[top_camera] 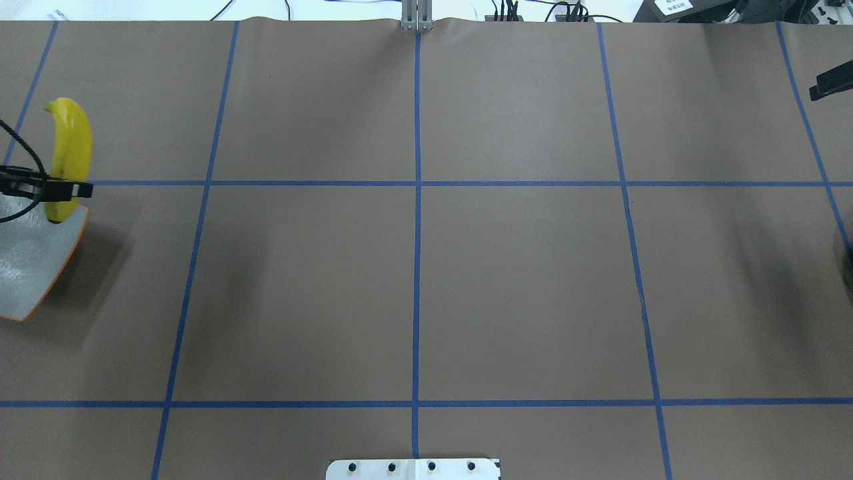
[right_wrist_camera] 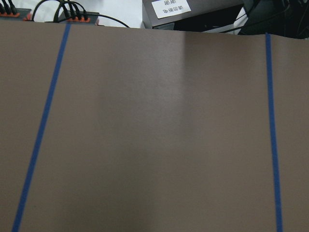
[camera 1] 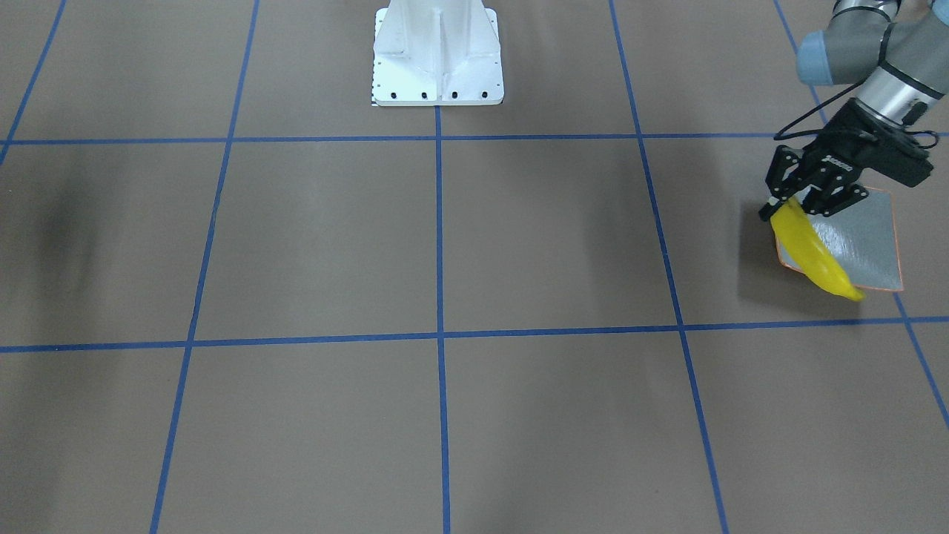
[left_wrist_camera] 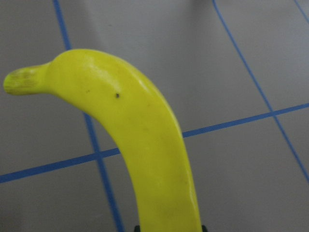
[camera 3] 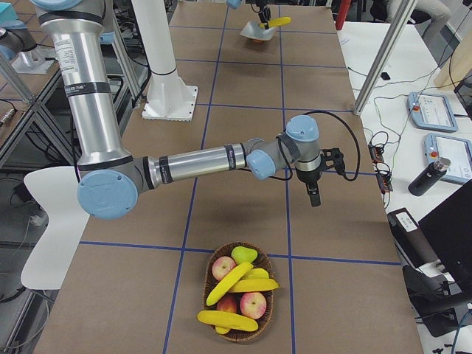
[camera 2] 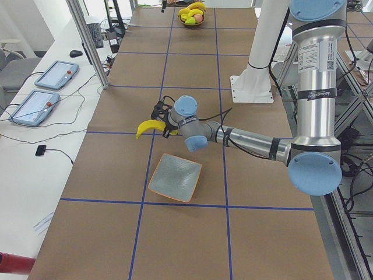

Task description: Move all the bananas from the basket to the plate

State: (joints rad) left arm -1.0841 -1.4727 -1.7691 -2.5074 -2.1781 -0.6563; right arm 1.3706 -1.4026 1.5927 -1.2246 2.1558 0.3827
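Note:
My left gripper (camera 1: 787, 202) is shut on one end of a yellow banana (camera 1: 814, 257) and holds it over the edge of the plate (camera 1: 869, 239), a grey square dish with an orange rim. The overhead view shows the same gripper (top_camera: 61, 191), banana (top_camera: 68, 150) and plate (top_camera: 26, 267). The banana fills the left wrist view (left_wrist_camera: 145, 145). Three more bananas (camera 3: 234, 285) lie in the wicker basket (camera 3: 210, 274) at the table's other end. My right gripper (camera 3: 315, 195) hangs over bare table near the basket; it is open.
The basket also holds three apples (camera 3: 253, 303) and a green pear (camera 3: 244, 254). The robot's white base (camera 1: 437, 55) stands at the table's middle edge. Blue tape lines cross the brown table. Tablets (camera 2: 55, 74) lie on the side bench.

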